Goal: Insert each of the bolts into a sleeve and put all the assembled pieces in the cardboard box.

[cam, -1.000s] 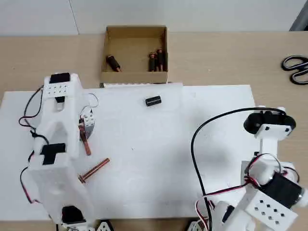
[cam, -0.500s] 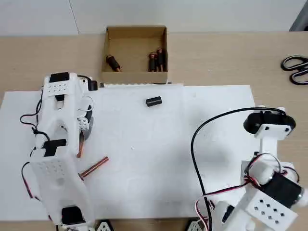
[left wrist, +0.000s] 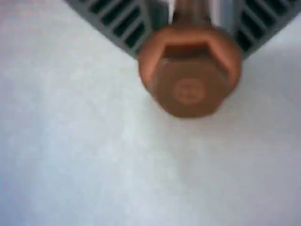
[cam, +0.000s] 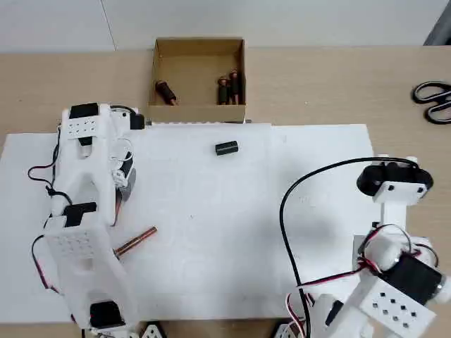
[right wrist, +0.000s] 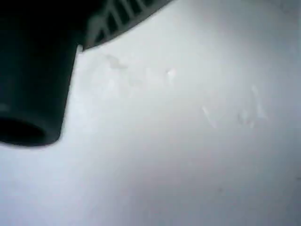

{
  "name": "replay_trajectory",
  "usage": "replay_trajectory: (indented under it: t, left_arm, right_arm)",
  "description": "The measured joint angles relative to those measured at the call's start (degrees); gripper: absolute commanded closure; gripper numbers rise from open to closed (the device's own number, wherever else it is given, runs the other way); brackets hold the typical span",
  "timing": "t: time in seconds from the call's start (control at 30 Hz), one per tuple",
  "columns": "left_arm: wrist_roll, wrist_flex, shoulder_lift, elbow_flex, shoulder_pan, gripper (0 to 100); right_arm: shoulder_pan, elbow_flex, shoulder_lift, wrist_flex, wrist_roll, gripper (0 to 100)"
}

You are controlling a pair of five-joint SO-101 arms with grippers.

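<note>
Left claw (left wrist: 190, 16) is clamped tight on a copper bolt (left wrist: 189, 77) near the desk's left edge. Right claw (cam: 392, 184) grips a black sleeve (right wrist: 33, 70) by the right edge.

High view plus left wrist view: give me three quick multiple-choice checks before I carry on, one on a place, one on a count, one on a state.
1. The loose sleeve lies:
A) on the white sheet, short of the box
B) inside the box
C) beside the scissors

2. The box holds how many assembled pieces?
A) one
B) three
C) five

3. The left pincer is:
A) open and empty
B) shut on a bolt
C) shut on a sleeve

Key:
1 A, the sleeve sits alone on the sheet.
2 B, one piece lies apart and two lie side by side.
3 B, the bolt's head shows between the jaws.
</note>
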Motion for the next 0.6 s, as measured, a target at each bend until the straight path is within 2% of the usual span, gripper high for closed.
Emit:
replay_trajectory:
  t: [0.4, 0.53, 0.6]
  left_arm:
    - [-3.25, -0.09, 0.62, -2.20, -0.09, 91]
    - [-3.25, -0.18, 1.85, -2.55, 0.00, 100]
    - [-3.08, -0.18, 2.81, -3.08, 0.26, 99]
  right_arm:
    - [0.00, 0.00, 0.00, 0.00, 0.00, 99.5]
    - [0.00, 0.00, 0.00, 0.00, 0.00, 99.5]
    - [0.00, 0.00, 0.00, 0.00, 0.00, 99.5]
